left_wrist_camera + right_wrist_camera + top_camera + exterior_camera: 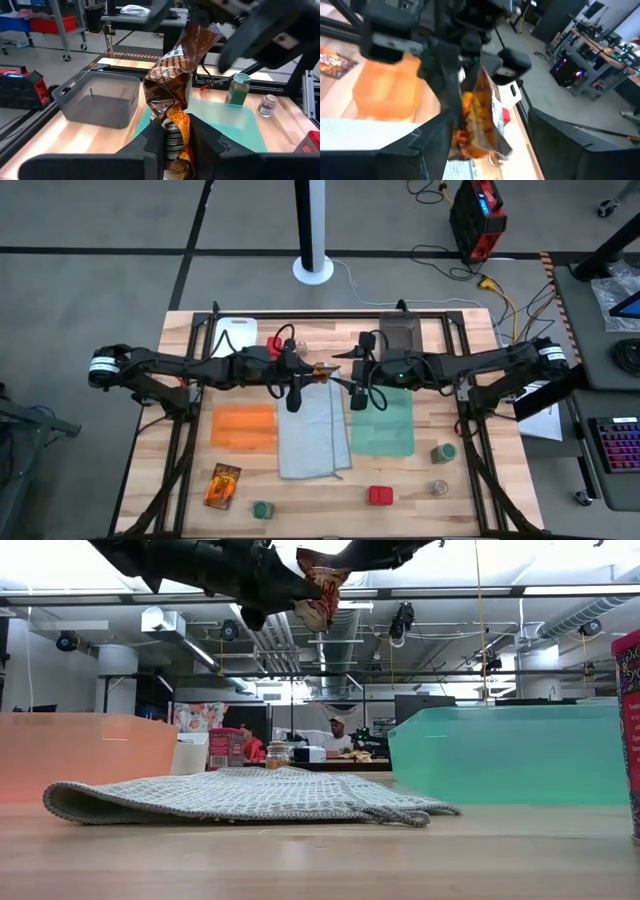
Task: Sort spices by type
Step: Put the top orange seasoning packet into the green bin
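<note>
A shiny orange-brown packet (322,370) hangs in the air above the grey cloth (312,430), between my two grippers. My left gripper (303,370) comes from the table's left and is shut on it. My right gripper (345,373) comes from the right and is open; its fingers stand on either side of the packet's other end (482,112). A second packet (222,485) lies flat near the front left. A green-topped jar (262,509), a red box (379,496), a shaker (439,487) and another green-topped jar (443,452) stand on the wood near the front. My left gripper pinches one end of the packet (175,131) between its two fingers. The fingers lie about level and come from the table's left. The crumpled packet is lifted clear of the table and stretches away from the fingers toward my right gripper. Whether my right gripper's finger (440,130) touches the packet, I cannot tell.
An orange bin stands left of the grey cloth and a green bin (383,425) right of it. At the back are a white board (235,335), a red box (274,343) and a dark grey bin (398,335). People show in the room beyond.
</note>
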{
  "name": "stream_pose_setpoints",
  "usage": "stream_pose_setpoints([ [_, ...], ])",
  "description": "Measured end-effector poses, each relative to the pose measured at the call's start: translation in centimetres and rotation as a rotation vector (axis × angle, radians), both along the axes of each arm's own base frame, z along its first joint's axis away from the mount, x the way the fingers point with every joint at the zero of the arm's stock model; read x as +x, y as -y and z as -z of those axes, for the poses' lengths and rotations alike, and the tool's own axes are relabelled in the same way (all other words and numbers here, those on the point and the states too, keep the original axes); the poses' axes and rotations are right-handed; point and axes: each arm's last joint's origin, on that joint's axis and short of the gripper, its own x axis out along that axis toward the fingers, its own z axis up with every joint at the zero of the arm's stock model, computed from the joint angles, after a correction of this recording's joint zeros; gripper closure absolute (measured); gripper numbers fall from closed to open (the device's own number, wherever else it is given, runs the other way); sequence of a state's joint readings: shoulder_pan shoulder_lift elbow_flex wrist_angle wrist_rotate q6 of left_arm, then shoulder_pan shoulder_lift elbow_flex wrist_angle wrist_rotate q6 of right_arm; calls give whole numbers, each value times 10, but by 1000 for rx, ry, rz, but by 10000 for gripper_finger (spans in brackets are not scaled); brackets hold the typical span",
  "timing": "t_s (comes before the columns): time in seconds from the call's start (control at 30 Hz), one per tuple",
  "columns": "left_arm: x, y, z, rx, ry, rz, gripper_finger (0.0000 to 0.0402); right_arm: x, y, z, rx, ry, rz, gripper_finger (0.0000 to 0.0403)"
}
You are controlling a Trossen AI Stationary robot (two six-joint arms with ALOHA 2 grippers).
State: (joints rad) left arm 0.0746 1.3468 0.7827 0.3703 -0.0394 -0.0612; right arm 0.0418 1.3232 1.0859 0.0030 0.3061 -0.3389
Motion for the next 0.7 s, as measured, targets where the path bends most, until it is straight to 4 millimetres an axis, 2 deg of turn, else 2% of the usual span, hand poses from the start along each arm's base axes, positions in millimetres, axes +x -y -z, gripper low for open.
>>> stream_pose_setpoints([
  [0.13,0,3,-1,9,6,12,354,6,2,5,-3,-1,1,187],
  [0.23,1,6,-1,23,5,23,354,9,3,7,-3,0,-13,220],
  [0.53,1,6,-1,28,4,23,354,9,4,7,15,9,-14,378],
  [0.7,0,6,0,40,-11,29,354,5,4,2,35,27,-11,388],
])
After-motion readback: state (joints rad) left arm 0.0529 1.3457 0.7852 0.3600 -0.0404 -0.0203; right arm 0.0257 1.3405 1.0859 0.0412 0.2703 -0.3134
